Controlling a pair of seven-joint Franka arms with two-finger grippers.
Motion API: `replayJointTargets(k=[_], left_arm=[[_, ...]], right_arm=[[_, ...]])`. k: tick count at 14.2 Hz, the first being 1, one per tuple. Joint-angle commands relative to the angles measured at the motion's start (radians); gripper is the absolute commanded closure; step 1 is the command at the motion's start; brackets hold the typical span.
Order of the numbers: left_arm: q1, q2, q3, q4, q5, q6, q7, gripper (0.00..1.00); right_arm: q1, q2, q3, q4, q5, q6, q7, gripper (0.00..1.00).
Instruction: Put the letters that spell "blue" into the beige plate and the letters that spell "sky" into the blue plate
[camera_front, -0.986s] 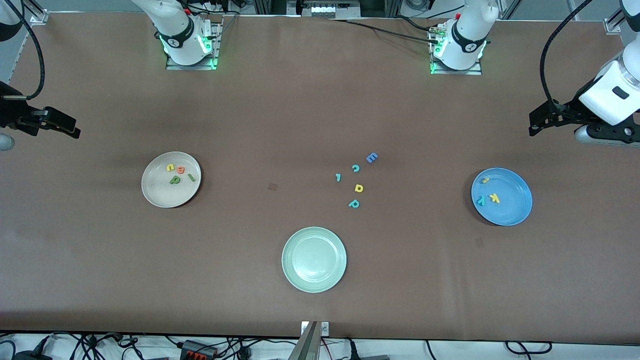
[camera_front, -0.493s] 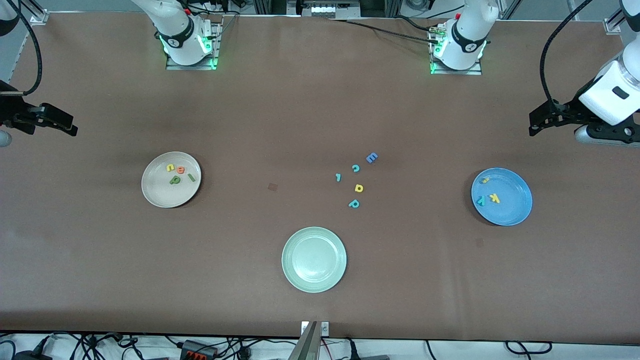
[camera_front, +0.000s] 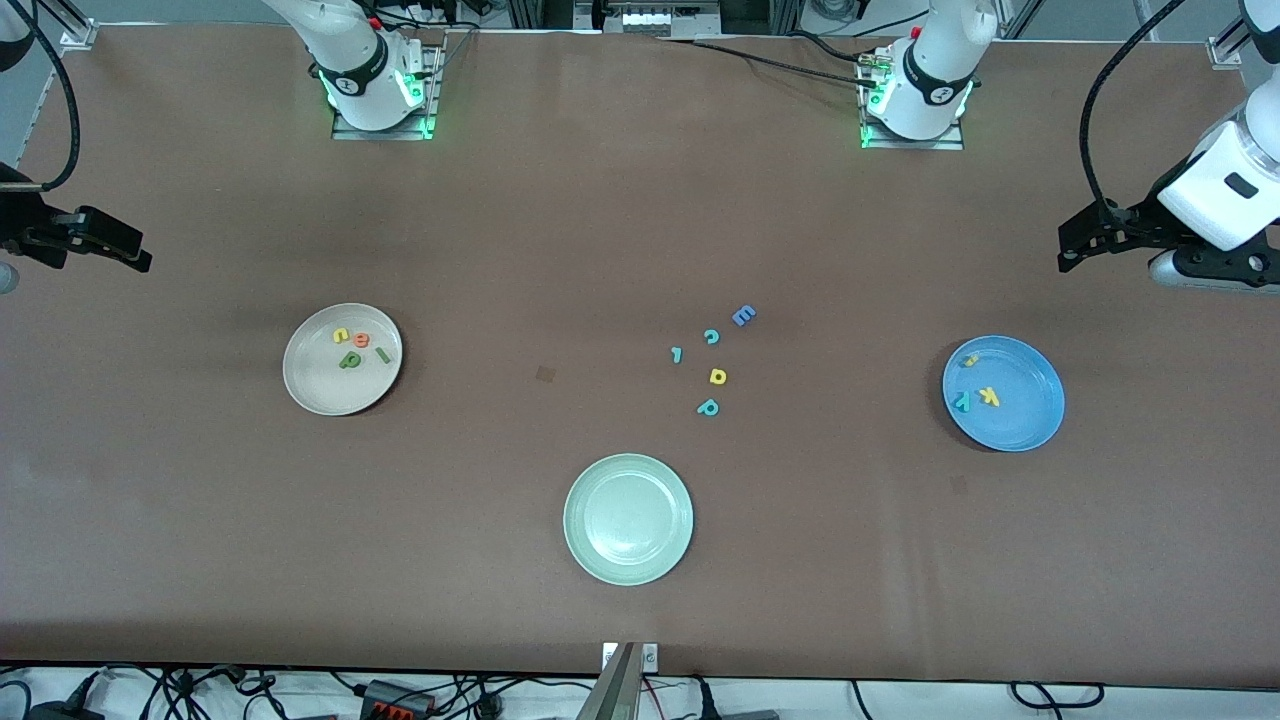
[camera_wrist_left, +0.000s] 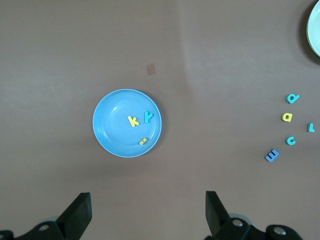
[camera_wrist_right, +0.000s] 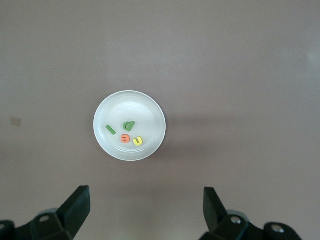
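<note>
Letters for "blue" (camera_front: 360, 347) are sitting in the beige plate (camera_front: 318, 392), "sky" (camera_front: 977, 388) in the blue plate (camera_front: 1030, 425); we're hovering both grippers, left (camera_wrist_left: 147, 212) and right (camera_wrist_right: 145, 210), released, holding nothing.

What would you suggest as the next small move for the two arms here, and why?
Probably none beyond holding both arms parked. The beige plate already holds four letters, green b, green l, yellow u and orange e; the blue plate holds yellow s, yellow k and teal y. The left claw and right claw hang open and empty at the table's ends.
</note>
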Motion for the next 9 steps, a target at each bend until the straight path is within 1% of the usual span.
replayJointTargets(k=[1, 9], left_arm=[[-0.001, -0.002, -0.005, 0.018, 0.014, -0.021, -0.012, 0.0], [0.001, -0.002, -0.003, 0.018, 0.014, -0.023, -0.009, 0.0]], right_arm=[[-0.004, -0.023, 0.003, -0.02, -0.012, 0.0, -0.016, 0.0], [-0.01, -0.023, 0.001, -0.02, -0.01, -0.006, -0.016, 0.0]])
